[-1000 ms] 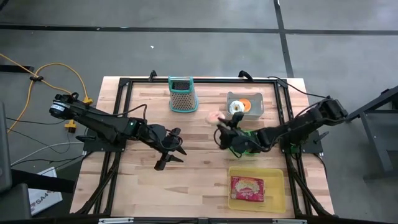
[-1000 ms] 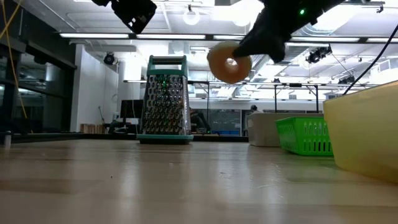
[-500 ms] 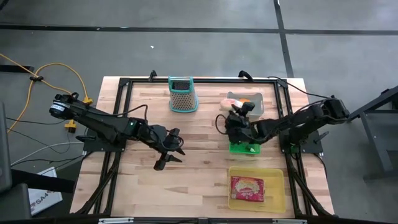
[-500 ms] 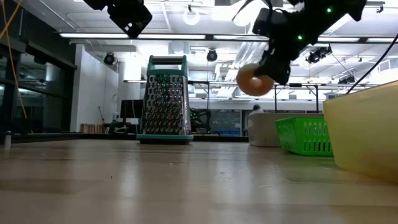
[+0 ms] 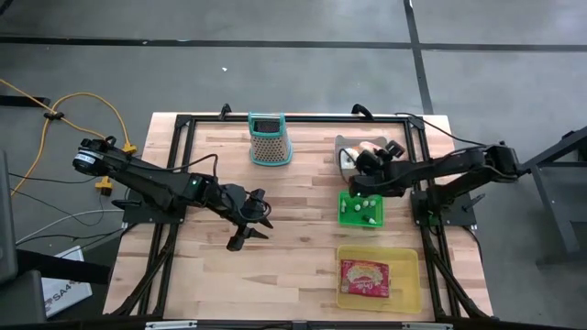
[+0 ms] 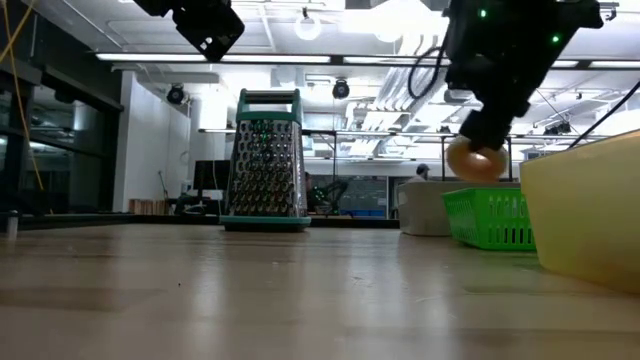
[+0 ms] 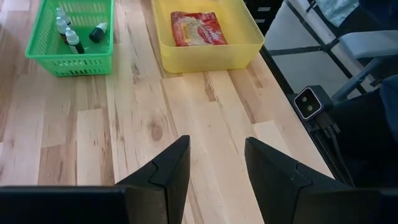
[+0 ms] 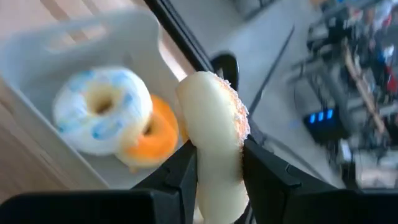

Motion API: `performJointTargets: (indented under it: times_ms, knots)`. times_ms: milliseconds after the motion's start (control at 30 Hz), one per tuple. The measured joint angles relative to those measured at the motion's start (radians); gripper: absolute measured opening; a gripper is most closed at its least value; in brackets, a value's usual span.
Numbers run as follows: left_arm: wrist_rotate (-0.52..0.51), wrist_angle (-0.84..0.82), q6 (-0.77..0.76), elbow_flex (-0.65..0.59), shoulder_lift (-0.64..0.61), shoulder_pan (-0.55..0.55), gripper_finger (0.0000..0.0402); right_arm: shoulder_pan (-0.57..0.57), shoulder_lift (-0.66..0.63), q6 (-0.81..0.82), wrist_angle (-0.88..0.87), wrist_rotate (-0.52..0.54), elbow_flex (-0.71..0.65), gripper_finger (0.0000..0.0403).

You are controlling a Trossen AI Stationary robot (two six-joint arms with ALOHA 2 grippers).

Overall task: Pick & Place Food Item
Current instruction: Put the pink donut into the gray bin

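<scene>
Gripping pale sugar-crusted doughnut (image 8: 214, 127) edge-on, right claw (image 8: 217, 165) hangs over grey plastic bin (image 8: 37, 43) at far right of wooden table (image 5: 293, 247). Inside bin: white doughnut w/ blue icing (image 8: 102, 109) resting on orange doughnut (image 8: 155, 137). Green basket (image 5: 361, 209) w/ small bottles just beside bin; yellow tray (image 5: 378, 277) w/ red packet nearer front. Left claw (image 7: 214, 165) open, empty, mid-table, well apart. Metal box grater (image 5: 268, 137) upright at back.
</scene>
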Motion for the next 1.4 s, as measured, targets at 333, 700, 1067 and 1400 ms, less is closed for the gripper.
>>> performJointTargets:
  times_ms: [333, 700, 1067, 1400]
  knots:
    - [0.0, 0.0, 0.0, 0.0, 0.0, 0.0, 0.0149, -0.093, 0.023, 0.057, -0.027, -0.062, 0.0, 0.0105]
    - [0.0, 0.0, 0.0, 0.0, 0.0, -0.001, 0.0149, -0.196, 0.023, 0.052, 0.053, -0.172, 0.0, 0.0109]
    - [0.0, 0.0, 0.0, 0.0, 0.0, -0.025, 0.0149, -0.231, 0.023, 0.05, 0.066, -0.197, 0.0, 0.0157]
    - [0.001, 0.0, 0.0, 0.0, 0.0, -0.025, 0.0149, -0.23, 0.023, 0.05, 0.118, -0.229, 0.0, 0.0182]
